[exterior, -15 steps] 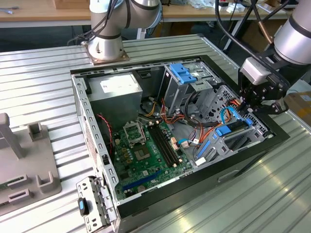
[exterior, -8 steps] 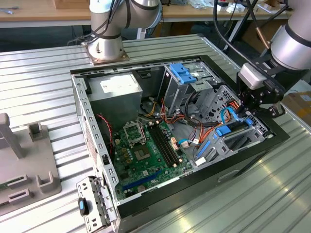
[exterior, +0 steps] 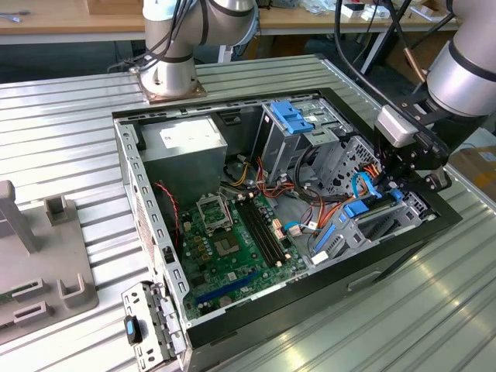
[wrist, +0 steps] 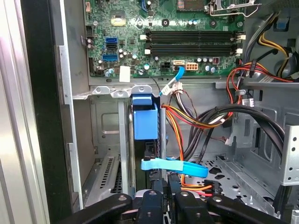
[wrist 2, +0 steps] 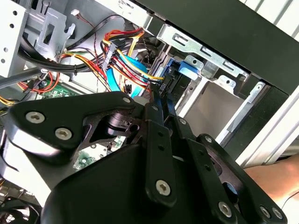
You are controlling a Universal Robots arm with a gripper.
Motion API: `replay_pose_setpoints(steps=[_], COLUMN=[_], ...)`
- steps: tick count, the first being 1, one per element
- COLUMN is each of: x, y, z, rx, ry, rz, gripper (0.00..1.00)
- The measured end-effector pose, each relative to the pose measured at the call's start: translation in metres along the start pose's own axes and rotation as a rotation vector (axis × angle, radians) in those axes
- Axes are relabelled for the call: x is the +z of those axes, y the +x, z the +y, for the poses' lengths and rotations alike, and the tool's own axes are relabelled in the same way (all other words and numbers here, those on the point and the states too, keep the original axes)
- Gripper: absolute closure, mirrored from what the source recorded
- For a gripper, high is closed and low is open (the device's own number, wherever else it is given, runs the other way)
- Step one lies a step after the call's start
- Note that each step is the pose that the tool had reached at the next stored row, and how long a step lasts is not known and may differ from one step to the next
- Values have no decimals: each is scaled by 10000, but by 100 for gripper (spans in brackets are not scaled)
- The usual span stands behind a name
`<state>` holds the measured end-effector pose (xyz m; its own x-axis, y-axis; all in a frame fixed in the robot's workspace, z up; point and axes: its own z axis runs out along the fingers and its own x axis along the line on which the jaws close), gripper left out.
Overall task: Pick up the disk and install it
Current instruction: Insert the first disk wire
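Grey fixture block [exterior: 39, 271]: on ribbed table [exterior: 70, 139], exterior view's left, apart from case.
PC case [exterior: 147, 209]: open, motherboard [exterior: 232, 240] exposed.
Disk [wrist: 145, 122]: blue carrier standing on edge in drive bay [wrist: 105, 140], beside orange and yellow cables [wrist: 191, 119].
Gripper [wrist: 161, 193]: fingers nearly closed, pinching the disk's top edge; exterior view's right.

The disk [wrist: 145, 122] stands in the drive cage [wrist: 103, 140], beside the motherboard [wrist: 159, 35].
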<state>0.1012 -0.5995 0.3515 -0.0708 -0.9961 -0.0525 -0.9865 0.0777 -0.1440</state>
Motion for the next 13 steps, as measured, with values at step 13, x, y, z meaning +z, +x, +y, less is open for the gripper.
replay_pose_setpoints(steps=[13], x=[0], y=[0], z=[0], rx=[-172], ry=[-8], rz=[-20], gripper=[83])
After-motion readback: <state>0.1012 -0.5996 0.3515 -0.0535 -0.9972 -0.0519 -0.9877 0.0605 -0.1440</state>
